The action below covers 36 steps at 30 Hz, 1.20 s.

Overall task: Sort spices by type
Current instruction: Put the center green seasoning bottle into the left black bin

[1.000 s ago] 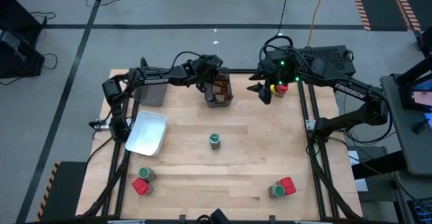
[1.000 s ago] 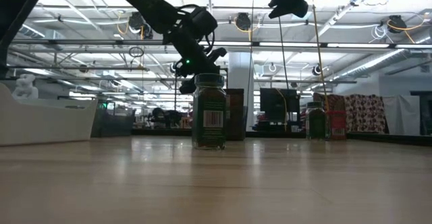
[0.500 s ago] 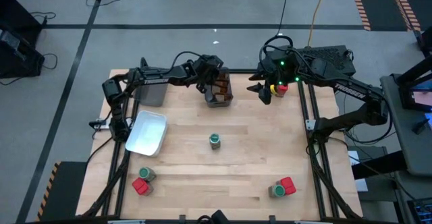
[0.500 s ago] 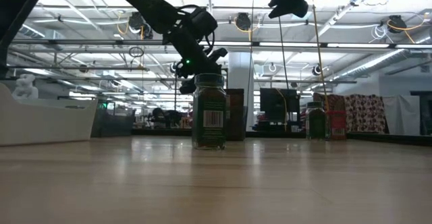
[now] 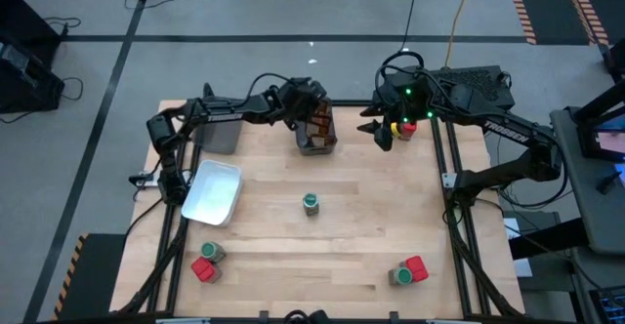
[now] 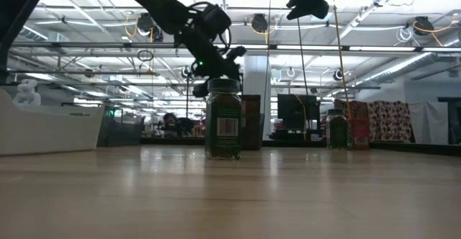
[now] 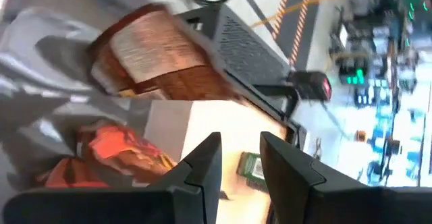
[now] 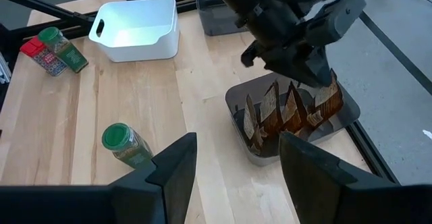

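We see the brown-orange packets (image 8: 290, 113) standing upright on edge in a dark grey bin (image 5: 314, 134) at the far middle of the table (image 5: 342, 246). The left gripper (image 5: 305, 101) hangs over that bin's far end; in its own wrist view the two fingers (image 7: 202, 163) stand a little apart with only air between them, and a packet (image 7: 152, 52) lies just beyond them.

One green-lidded jar (image 5: 311, 203) stands alone near the table's centre — in the low view it is upright, barcode facing us. At the near left corner a second jar (image 5: 212, 253) touches a red container (image 5: 202, 270); at the near right corner a third jar (image 5: 401, 276) touches another red container (image 5: 416, 266).

The right gripper (image 5: 383, 134) is held above the table's far right edge, fingers partly open and empty, as its wrist view shows. Just behind it, at the far right corner, red and yellow lids (image 5: 404, 124) peek out — we cannot tell how many.

A white tray (image 5: 212, 192) lies on the left side, and a second dark bin (image 5: 220, 134) stands beyond it at the far left.
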Available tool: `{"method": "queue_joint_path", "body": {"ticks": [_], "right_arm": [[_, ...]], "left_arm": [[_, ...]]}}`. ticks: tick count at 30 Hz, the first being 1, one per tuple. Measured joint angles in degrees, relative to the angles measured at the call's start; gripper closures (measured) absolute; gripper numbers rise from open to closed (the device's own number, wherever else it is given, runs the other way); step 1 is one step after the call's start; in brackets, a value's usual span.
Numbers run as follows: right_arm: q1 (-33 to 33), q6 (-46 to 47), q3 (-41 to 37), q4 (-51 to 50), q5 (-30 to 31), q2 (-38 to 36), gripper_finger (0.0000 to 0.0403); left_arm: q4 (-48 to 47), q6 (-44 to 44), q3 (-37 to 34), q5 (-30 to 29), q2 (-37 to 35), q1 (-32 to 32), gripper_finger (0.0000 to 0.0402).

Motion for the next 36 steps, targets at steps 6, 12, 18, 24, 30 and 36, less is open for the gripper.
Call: {"method": "queue_joint_path", "body": {"ticks": [6, 12, 18, 24, 30, 36], "right_arm": [[0.00, 0.00, 0.00, -0.05, 0.00, 0.00, 0.0211], [0.00, -0.38, 0.00, 0.45, 0.00, 0.02, 0.0211], [0.00, -1.59, 0.00, 3.61, -0.05, 0.37, 0.0211], [-0.01, -3.98, 0.00, 6.54, -4.78, 1.44, 0.0211], [0.00, -4.96, -0.02, 8.62, -10.22, 3.50, 0.0211], [1.43, -0.41, -0.02, 8.64, -10.49, 5.59, 0.0211]], "left_arm": [[0.25, 23.11, 0.02, -1.85, -5.99, 0.00, 0.0294], [-0.04, 60.01, 0.07, 1.08, -13.78, 0.00, 0.0294], [-11.98, 75.29, 0.09, 14.59, -21.39, -0.53, 0.0294], [-30.74, 76.53, 0.09, 20.73, -27.01, -3.17, 0.0294], [-47.06, 76.59, 0.09, 23.88, -28.94, -8.94, 0.0294], [-66.36, 78.42, 0.09, 22.84, -28.56, -14.98, 0.0294]]}}
